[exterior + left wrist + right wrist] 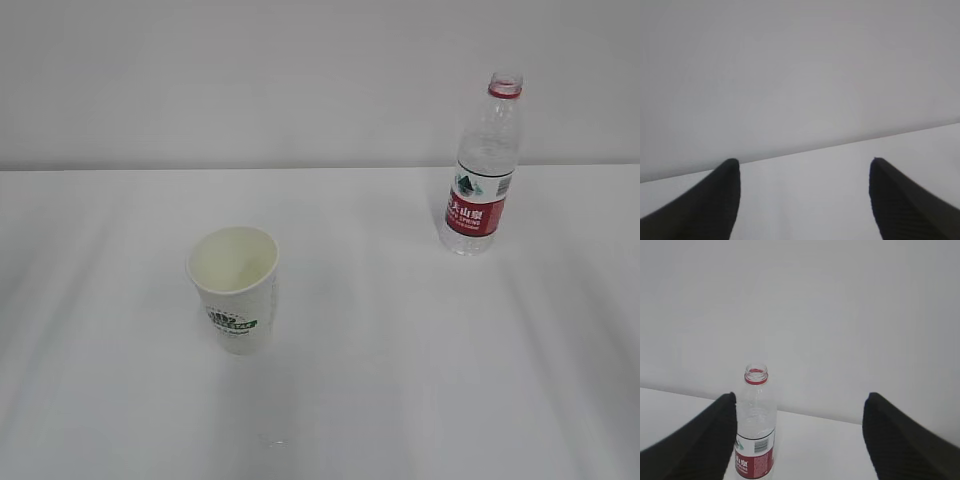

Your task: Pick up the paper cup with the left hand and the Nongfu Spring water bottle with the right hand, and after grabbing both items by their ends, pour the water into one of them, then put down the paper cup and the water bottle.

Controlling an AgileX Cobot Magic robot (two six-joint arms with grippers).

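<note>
Both grippers, left (802,200) and right (799,437), are standing apart, empty; right should be centring on the bottle (755,425), left seeking the cup (233,288).

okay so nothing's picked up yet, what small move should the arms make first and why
Probably swing the right gripper a little to its left. Its fingers stand wide open and empty, and the bottle shows upright and uncapped beside the left finger, not centred between them. The left gripper, also open, sees only bare table, so it would next need to find the cup.
</note>
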